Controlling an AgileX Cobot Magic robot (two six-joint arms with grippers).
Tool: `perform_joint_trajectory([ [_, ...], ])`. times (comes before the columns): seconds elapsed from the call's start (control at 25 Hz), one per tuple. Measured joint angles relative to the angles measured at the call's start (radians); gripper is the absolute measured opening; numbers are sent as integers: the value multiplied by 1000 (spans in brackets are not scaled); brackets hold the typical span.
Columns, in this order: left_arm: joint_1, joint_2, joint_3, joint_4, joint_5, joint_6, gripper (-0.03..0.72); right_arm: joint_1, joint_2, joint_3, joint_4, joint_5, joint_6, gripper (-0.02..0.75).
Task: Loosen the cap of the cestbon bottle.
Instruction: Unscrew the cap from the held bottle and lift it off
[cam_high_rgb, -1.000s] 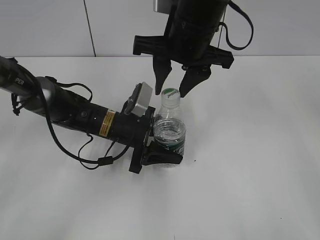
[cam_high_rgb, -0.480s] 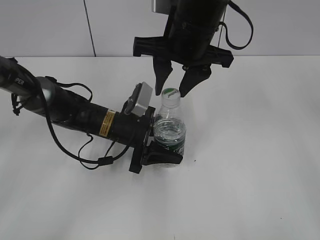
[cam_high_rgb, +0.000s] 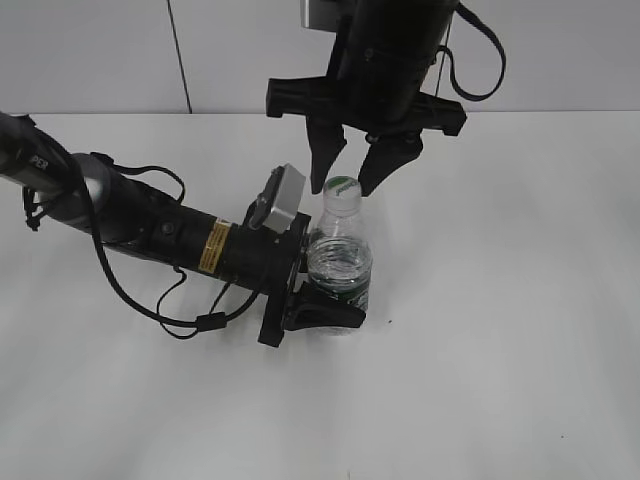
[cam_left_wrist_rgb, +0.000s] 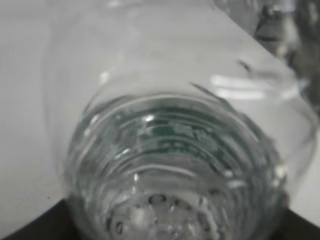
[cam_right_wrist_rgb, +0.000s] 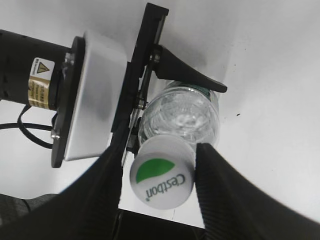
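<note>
The cestbon bottle (cam_high_rgb: 340, 262) stands upright on the white table (cam_high_rgb: 500, 330), clear with a green label. My left gripper (cam_high_rgb: 335, 285) is shut on its body from the left. The bottle fills the left wrist view (cam_left_wrist_rgb: 175, 165). The white cap (cam_high_rgb: 342, 187) with its green logo sits on the neck. My right gripper (cam_high_rgb: 352, 180) hangs over it from above, open, one finger on each side of the cap. In the right wrist view the cap (cam_right_wrist_rgb: 161, 179) lies between the fingers (cam_right_wrist_rgb: 160, 150), near the right finger, with a gap to the left one. The bottle (cam_right_wrist_rgb: 185, 112) shows below.
The left arm (cam_high_rgb: 150, 225) with its cables lies across the left half of the table. A grey wall (cam_high_rgb: 100, 50) stands behind the table's far edge.
Almost nothing: the right gripper stays around the cap and the left gripper keeps hold of the bottle.
</note>
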Motion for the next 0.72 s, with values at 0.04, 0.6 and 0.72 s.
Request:
perform_joint_trajectory([
  [0.04, 0, 0, 0, 0, 1, 0, 408, 0, 0, 0, 0, 0, -3, 366],
  [0.6, 0, 0, 0, 0, 5, 0, 408, 0, 0, 0, -1, -1, -36, 366],
  [0.72, 0, -1, 0, 0, 6, 0, 408, 0, 0, 9, -1, -1, -47, 366],
])
